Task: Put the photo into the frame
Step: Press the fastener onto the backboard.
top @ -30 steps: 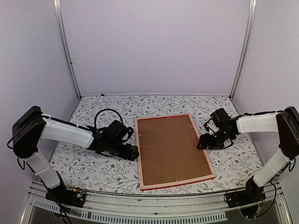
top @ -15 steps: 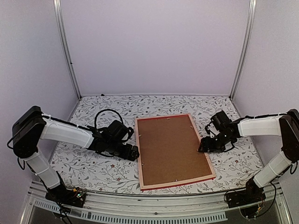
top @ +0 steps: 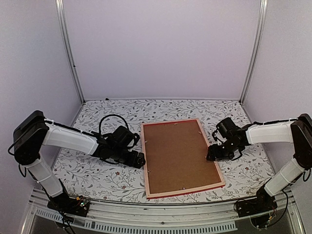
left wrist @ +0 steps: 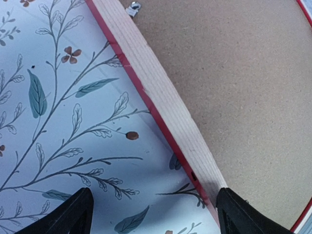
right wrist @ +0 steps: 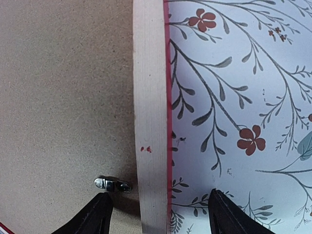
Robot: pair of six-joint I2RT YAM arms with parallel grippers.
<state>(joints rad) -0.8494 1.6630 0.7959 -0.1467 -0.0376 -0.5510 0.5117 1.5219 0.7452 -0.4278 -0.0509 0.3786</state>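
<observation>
Right gripper [top: 210, 156] has edged nearer along the frame [top: 185, 191]; left gripper [top: 140, 160] unmoved.
Both grippers spread wide astride opposite rails, apparently to steady the face-down frame on the counter [top: 97, 176]; its backing board [top: 178, 153] is fitted, the photo unseen.

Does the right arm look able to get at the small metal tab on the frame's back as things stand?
Probably yes. The right gripper is open astride the wooden rail of the frame, and the metal tab lies uncovered on the backing board just ahead of one finger, with nothing between.
</observation>
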